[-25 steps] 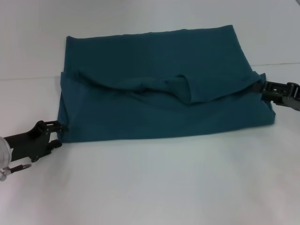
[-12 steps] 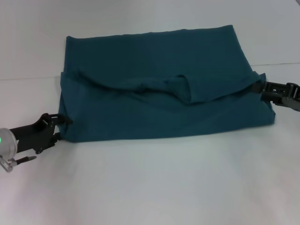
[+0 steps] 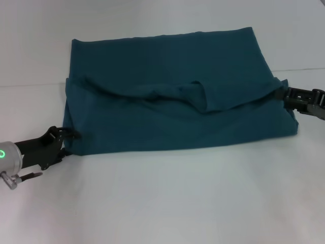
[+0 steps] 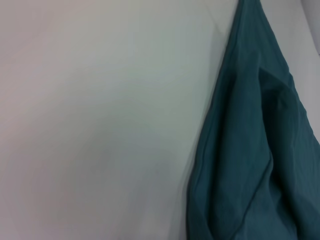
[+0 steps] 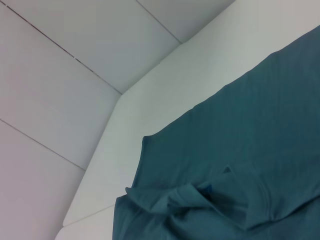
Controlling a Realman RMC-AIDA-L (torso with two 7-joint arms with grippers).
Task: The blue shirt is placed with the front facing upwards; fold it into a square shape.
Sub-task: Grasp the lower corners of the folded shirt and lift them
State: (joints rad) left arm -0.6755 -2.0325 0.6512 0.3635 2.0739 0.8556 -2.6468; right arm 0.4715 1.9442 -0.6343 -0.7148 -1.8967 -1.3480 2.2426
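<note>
The shirt [image 3: 172,96] lay partly folded on the white table [image 3: 167,203], a wide teal block stretching from left to right, its far layer flat and a rumpled fold edge running across the middle with a small flap standing up near the centre. The left gripper [image 3: 70,136] sat low at the near left corner of the shirt, its tips at the cloth's edge; whether they were apart or pinching could not be told. The right gripper [image 3: 282,93] reached in from the right at the end of the fold line, touching the shirt's right edge, its jaws' stance likewise unclear
</note>
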